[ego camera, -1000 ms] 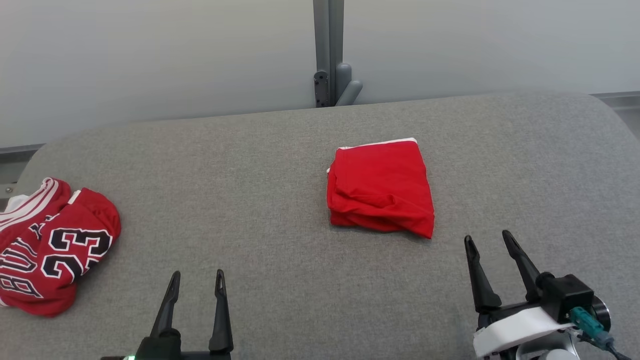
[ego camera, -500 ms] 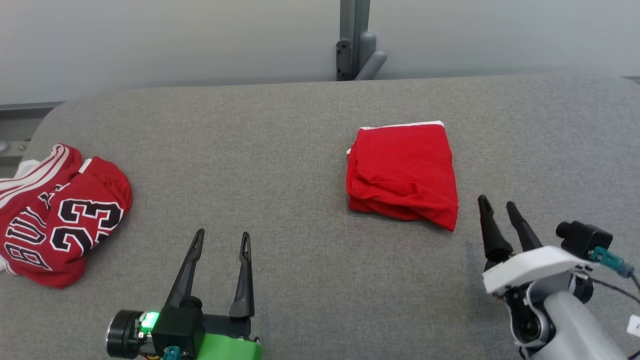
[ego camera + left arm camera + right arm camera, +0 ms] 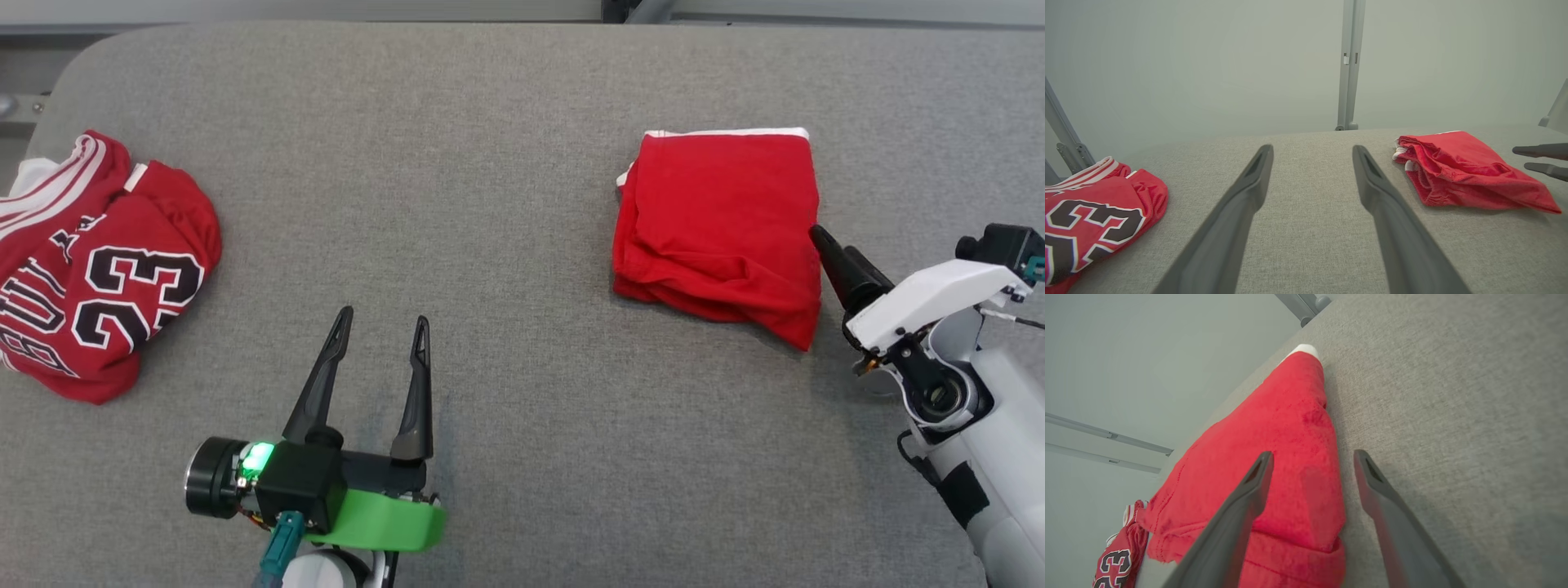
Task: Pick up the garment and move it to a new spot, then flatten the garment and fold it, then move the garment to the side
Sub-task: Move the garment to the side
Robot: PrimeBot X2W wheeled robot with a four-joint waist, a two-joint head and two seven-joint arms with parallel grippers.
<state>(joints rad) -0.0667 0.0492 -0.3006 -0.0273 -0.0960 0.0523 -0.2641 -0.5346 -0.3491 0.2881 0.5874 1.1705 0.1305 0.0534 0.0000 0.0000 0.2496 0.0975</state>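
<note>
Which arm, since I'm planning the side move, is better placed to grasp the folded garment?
Right. The right gripper is open with its fingertips at the right edge of the folded red garment; the left gripper is open over bare gray surface, apart from it.

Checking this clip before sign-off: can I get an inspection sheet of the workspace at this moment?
Surface: gray padded table, flat, no stains seen.
Job's things: red garment, folded, lying right of centre, white trim at its far edge.
Clutter: red jersey numbered 23, crumpled at the table's left edge.
Grippers: left gripper, jaws open over bare table; right gripper, jaws open, straddling the garment's right edge; contact cannot be told.
Cables: teal plug with cable at the left wrist; thin cable at the right wrist; both clear of the cloth.
Surroundings: pale wall and gray post behind the table.
</note>
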